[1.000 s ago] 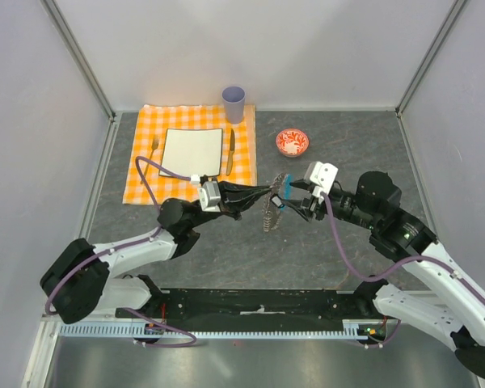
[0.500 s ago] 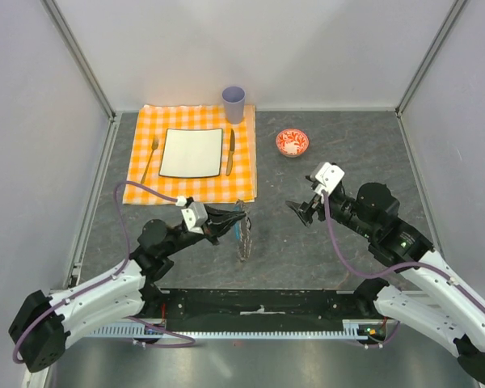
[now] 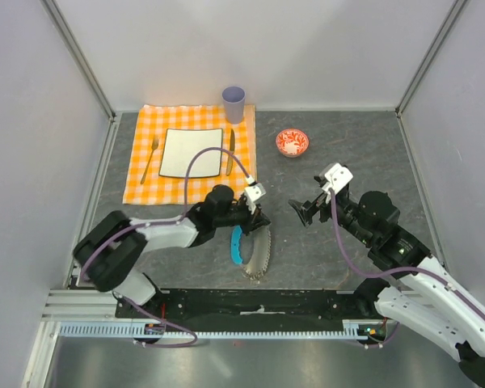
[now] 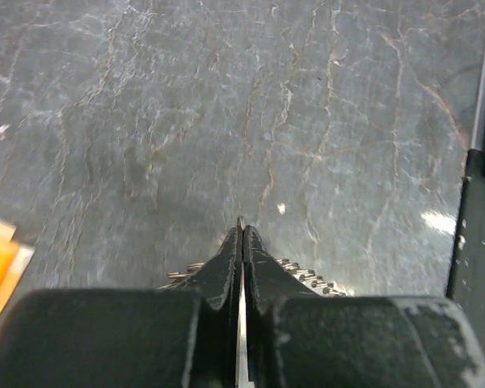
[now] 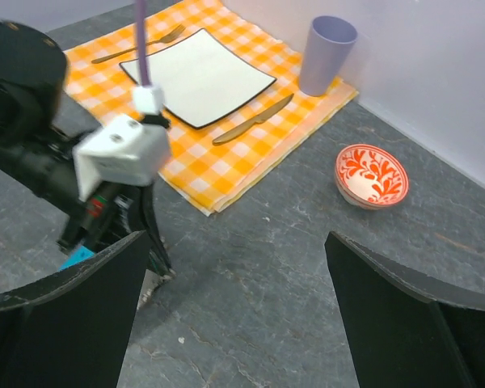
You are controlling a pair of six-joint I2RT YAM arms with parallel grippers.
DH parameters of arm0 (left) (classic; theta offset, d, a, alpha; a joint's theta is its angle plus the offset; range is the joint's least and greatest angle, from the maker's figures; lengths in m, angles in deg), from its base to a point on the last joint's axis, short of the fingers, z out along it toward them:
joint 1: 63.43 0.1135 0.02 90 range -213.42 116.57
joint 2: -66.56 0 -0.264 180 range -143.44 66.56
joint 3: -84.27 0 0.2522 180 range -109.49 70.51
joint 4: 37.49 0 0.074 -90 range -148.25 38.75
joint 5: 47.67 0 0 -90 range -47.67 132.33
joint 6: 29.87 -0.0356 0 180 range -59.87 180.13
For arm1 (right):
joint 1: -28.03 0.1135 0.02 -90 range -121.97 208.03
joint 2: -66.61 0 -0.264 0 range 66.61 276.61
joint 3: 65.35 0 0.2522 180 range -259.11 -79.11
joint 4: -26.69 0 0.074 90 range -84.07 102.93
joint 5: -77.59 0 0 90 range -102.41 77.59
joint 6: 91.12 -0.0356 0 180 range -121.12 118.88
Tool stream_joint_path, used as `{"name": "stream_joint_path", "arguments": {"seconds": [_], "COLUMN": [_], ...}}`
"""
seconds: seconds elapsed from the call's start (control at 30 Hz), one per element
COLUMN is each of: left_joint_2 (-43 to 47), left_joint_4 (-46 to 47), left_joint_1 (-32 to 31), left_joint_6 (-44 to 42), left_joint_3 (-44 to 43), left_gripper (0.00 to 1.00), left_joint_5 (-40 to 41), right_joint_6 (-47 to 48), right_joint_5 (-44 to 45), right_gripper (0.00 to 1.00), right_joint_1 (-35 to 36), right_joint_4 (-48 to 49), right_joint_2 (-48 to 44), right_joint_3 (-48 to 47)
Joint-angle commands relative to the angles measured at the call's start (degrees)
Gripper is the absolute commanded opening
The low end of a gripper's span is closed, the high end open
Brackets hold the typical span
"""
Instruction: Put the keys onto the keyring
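My left gripper [image 3: 260, 224] is shut on the keyring [image 3: 257, 255], a grey metal coil loop with a bright blue curved segment [image 3: 237, 245], near the table's middle front. In the left wrist view the fingertips [image 4: 242, 230] are pressed together on a thin metal strip, with coil [image 4: 307, 276] showing on both sides. My right gripper [image 3: 304, 212] is wide open and empty, a short way right of the keyring. In the right wrist view [image 5: 234, 311] its jaws frame bare table, with the keyring's coil [image 5: 149, 284] at the left. The key is not in view.
An orange checked cloth [image 3: 137, 182] at the back left carries a white plate [image 3: 191, 152], a fork [image 3: 153, 150] and a table knife [image 3: 231, 151]. A purple cup [image 3: 234, 103] stands behind it. A red patterned bowl [image 3: 292, 143] sits at the back middle.
The two grippers were together at the keyring; they have parted. My left gripper lowered the keyring toward the table. My right gripper drew back right and stands open.
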Motion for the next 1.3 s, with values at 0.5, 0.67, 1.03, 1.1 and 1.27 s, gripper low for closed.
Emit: {"name": "stream_joint_path", "arguments": {"seconds": [0.5, 0.67, 1.03, 1.1, 1.27], "left_joint_2": [-17.43, -12.16, 18.67, 24.21, 42.58], "left_joint_4": [-15.59, -25.53, -38.89, -43.28, -47.60], "left_joint_1": [4.26, 15.41, 31.96, 31.87, 31.96], "left_joint_6": [8.46, 21.38, 32.56, 32.21, 27.56], "left_joint_3": [-31.79, -31.09, -15.80, -14.65, -12.46], "left_gripper": [0.77, 0.81, 0.84, 0.91, 0.96], "left_joint_5": [13.16, 12.77, 20.47, 25.73, 29.63], "right_joint_6": [-11.08, -13.36, -18.73, -18.82, -18.56], "right_joint_5": [23.40, 27.18, 34.91, 35.62, 39.48], "right_gripper": [0.98, 0.98, 0.98, 0.98, 0.98], "right_joint_1": [0.27, 0.27, -1.66, -2.01, -2.19], "right_joint_4": [-0.84, -3.13, -2.86, -3.04, -3.48], "right_joint_2": [-0.62, 2.10, 0.62, -0.96, -7.19], "right_joint_3": [2.18, 1.29, 5.07, 5.34, 6.65]}}
